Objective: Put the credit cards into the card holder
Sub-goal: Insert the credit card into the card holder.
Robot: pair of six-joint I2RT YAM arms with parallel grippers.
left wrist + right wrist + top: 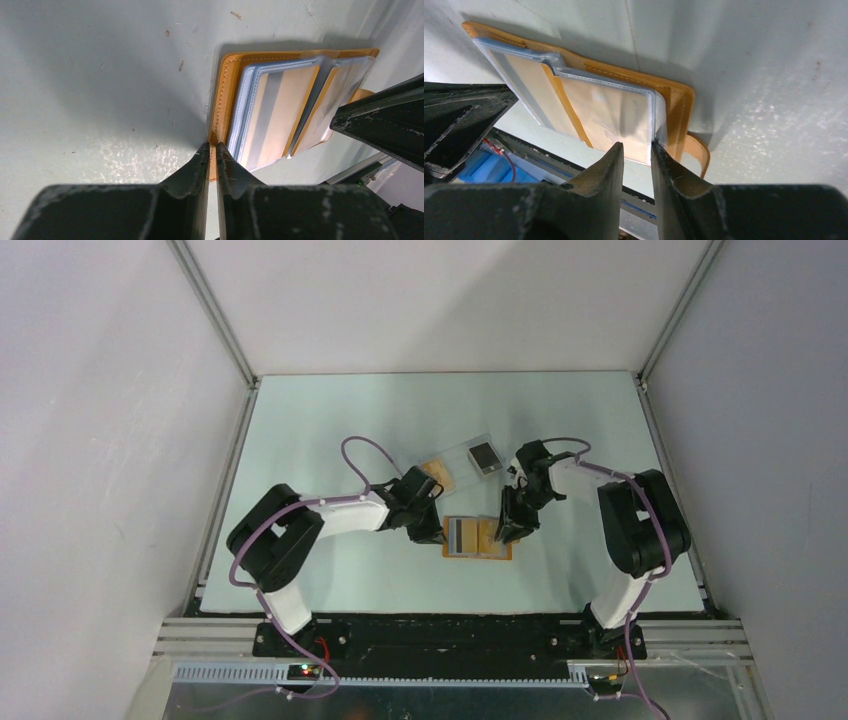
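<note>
The card holder looks light and floppy, so hold its firmer orange edges. On the left gripper the jaws pinch one edge; on the right gripper they stand slightly apart.

One card holder, two plastic rectangles
</note>
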